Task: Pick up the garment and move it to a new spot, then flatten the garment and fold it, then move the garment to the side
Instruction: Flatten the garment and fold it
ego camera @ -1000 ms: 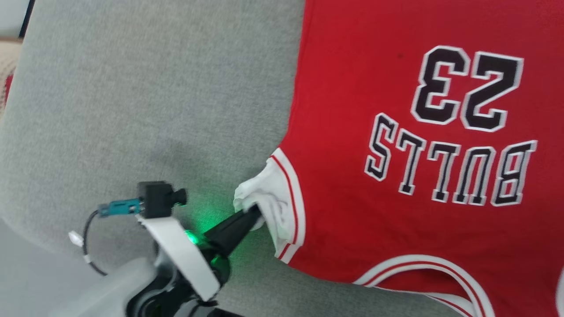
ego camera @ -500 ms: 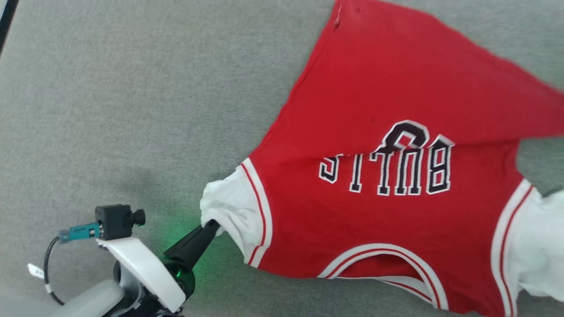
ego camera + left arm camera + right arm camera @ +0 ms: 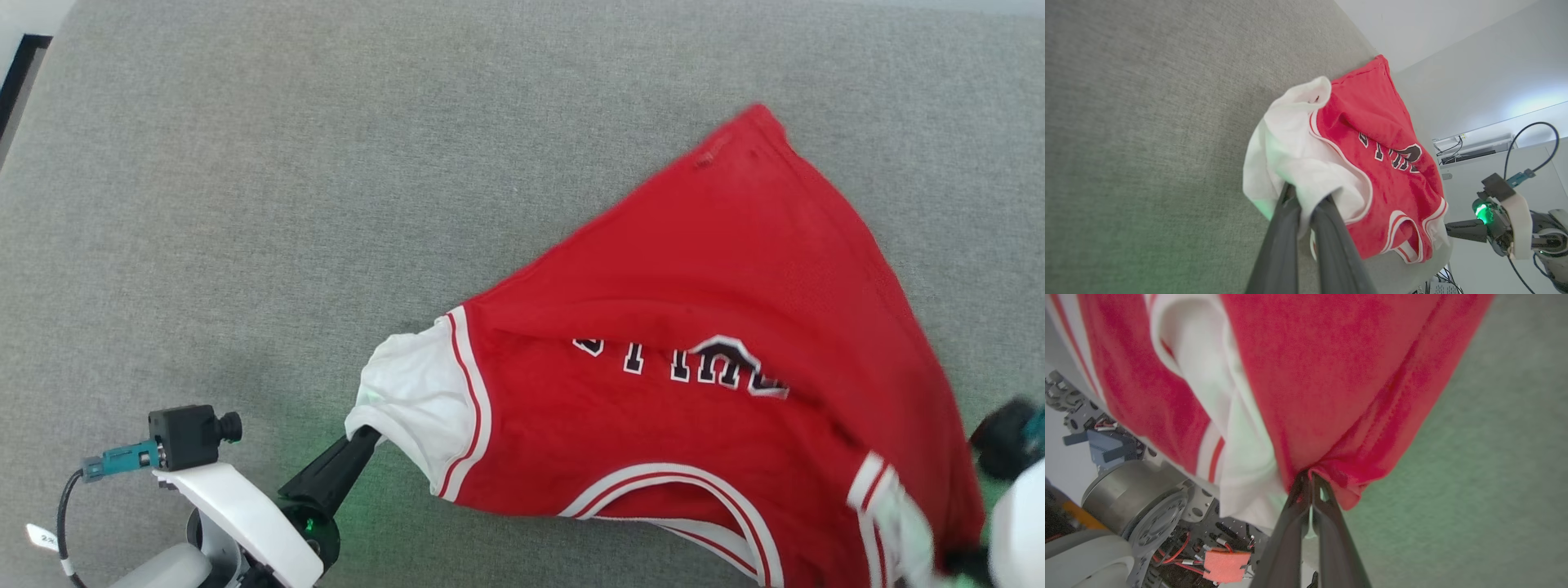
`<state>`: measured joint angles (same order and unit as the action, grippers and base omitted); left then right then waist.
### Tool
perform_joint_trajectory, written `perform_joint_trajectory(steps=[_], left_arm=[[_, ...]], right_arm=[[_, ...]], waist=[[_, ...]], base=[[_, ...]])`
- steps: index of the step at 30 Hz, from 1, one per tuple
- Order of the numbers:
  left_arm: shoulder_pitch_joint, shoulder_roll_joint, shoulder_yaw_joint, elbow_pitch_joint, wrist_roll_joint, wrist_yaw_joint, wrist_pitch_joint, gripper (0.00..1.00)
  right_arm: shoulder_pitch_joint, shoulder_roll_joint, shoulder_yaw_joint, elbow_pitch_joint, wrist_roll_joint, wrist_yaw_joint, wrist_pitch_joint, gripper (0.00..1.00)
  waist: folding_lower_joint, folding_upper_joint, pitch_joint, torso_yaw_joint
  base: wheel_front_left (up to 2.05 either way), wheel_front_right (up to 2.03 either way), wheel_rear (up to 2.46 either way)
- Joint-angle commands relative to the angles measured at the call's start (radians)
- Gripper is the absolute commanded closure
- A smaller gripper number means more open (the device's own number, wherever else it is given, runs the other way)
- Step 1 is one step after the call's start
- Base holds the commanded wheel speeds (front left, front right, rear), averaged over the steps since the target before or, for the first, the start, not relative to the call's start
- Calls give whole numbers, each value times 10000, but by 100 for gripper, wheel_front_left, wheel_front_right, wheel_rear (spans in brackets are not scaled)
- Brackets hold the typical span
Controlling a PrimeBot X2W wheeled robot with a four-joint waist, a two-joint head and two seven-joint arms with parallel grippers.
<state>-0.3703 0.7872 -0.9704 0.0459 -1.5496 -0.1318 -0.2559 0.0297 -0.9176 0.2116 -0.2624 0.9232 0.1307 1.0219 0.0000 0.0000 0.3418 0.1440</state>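
We're looking down on the grey fabric surface, and there's the garment, strung between both arms. The left gripper has its two dark fingers pressed together on the bunched white sleeve. In the left wrist view we see that cloth pinched right at the tips and puffing up around them. Over on the other side, the right gripper is clamped just as tight, its tips buried in a gather of red fabric beside the other white sleeve. In the head view that gripper is a blur at the lower right corner. Between the two, the striped collar trim curves along the near edge. The red body fans away from us across the grey and tapers to a hem corner at the far end. A fold crosses the chest, so we catch just a strip of the black lettering. The garment sits right of centre in the head view.
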Motion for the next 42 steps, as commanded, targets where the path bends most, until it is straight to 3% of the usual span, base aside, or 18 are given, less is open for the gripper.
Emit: perform_joint_trajectory(steps=[1, 10, 11, 12, 13, 21, 25, 28, 31, 35, 36, 42], left_arm=[[63, 8, 39, -41, 31, 27, -36, 100], [-140, -63, -50, 46, 123, 27, 147, 100], [-144, -65, -54, 65, 122, 27, 148, 100], [-145, -75, -58, 75, 108, 27, 150, 100], [-146, -85, -57, 80, 99, 27, 148, 100], [-89, -151, -80, 91, 152, 27, 106, 100], [-410, -225, -115, -44, 315, 27, 196, 100], [-639, -327, -170, -95, 425, 27, 274, 100], [-945, -507, -228, -125, 553, 27, 335, 100], [-1254, -743, -372, -142, 720, 27, 375, 100], [-1394, -866, -448, -125, 776, 27, 367, 100], [-1664, -1201, -695, -144, 899, 27, 293, 100]], right_arm=[[357, 183, -39, -204, -143, 0, 167, 100], [832, 1265, -222, -971, -1101, 0, 641, 100], [777, 1357, -336, -1038, -1211, 0, 556, 63], [750, 1455, -464, -1102, -1269, 0, 473, 10], [734, 1570, -615, -1159, -1275, 0, 411, 0], [414, 1965, -2675, -2498, -690, 0, 484, 0], [-477, 1636, -3991, -3238, -569, 0, 760, 0], [-1849, 1305, -4188, -3210, -995, 0, 365, 0], [-3453, 1030, -3219, -2518, -1592, 0, -323, 0], [-5711, 1124, -1088, -878, -2187, 0, -985, 0], [-6695, 1323, -124, 63, -2401, 0, -1097, 0], [-8703, 1413, 2207, 2713, -2584, 0, -859, 0]], waist=[[0, 0, -7, 18], [0, 0, 85, 6], [0, 0, 93, -5], [0, 0, 100, -18], [0, 0, 103, -32], [0, 0, 149, -120], [0, 0, 489, -30], [0, 0, 821, 112], [0, 0, 1143, 301], [0, 0, 1503, 590], [0, 0, 1643, 747], [0, 0, 1954, 1190]], base=[[0, 0, 0], [0, 0, 0], [0, 0, 0], [0, 0, 0], [0, 0, 0], [0, 0, 0], [0, 0, 0], [0, 0, 0], [0, 0, 0], [0, 0, 0], [0, 0, 0], [0, 0, 0]])
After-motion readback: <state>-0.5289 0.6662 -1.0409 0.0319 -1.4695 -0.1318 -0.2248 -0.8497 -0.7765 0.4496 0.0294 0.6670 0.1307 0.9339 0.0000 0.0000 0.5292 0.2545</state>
